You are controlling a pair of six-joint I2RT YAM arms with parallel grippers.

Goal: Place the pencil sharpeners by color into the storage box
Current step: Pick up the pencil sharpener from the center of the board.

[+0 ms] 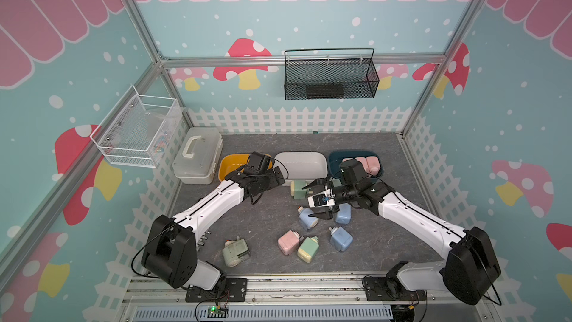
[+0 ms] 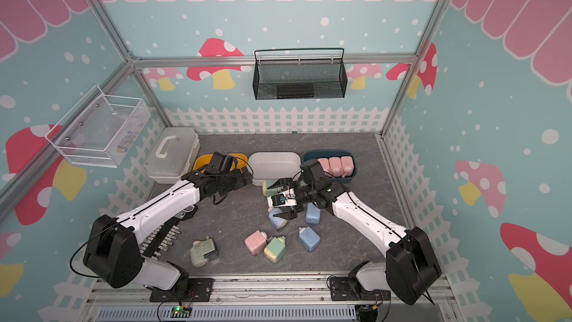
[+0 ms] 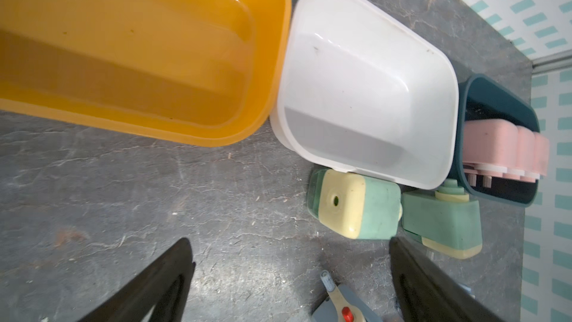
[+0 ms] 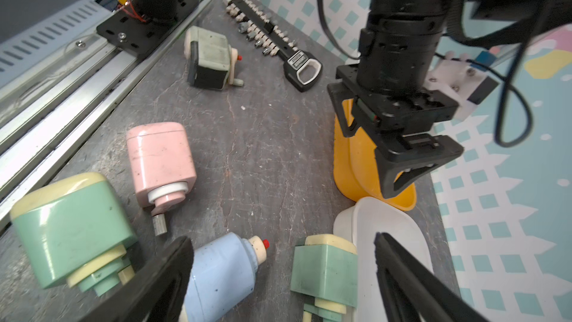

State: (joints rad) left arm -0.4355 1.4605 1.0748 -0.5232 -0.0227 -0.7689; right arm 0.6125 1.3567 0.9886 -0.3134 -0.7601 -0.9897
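Hovering right hand (image 1: 315, 199): jaws spread wide and empty, high over the worktop (image 1: 263, 221) in front of the white bin (image 1: 300, 165). In its wrist view a blue sharpener (image 4: 223, 274) lying on its side and a green sharpener (image 4: 322, 271) both sit in the gap.
Left hand (image 3: 291, 243): also wide and empty, by the yellow bin (image 3: 154, 57).
Sorted so far: three pink sharpeners (image 2: 335, 165) stand in the teal bin (image 1: 334, 156); the white and yellow bins hold nothing.
Loose on the worktop: a second green sharpener (image 3: 442, 224) lies beside the first at the white bin's wall. There are also two more blue sharpeners (image 1: 343, 213) and a loose pink sharpener (image 1: 288, 242) touching a green-and-cream one (image 1: 308, 249). A grey-green crank sharpener (image 1: 235, 250) lies apart near the left arm.
Risk, double catch: going straight down and closing could pinch blue and green together, or trap neither squarely.
Risk, slip: the blue body looks rounded and smooth, so an off-centre squeeze near its knob end may roll it or squirt it out.
Risk, shove: one finger is close to the white bin; coming down could push the bin or wedge the green sharpener against it.
Risk, arms: the two hands are near each other, so a carry across could clip the left one.
Risk, colour: neither empty bin matches blue or green, so mixing is likely unless one bin is kept per colour.
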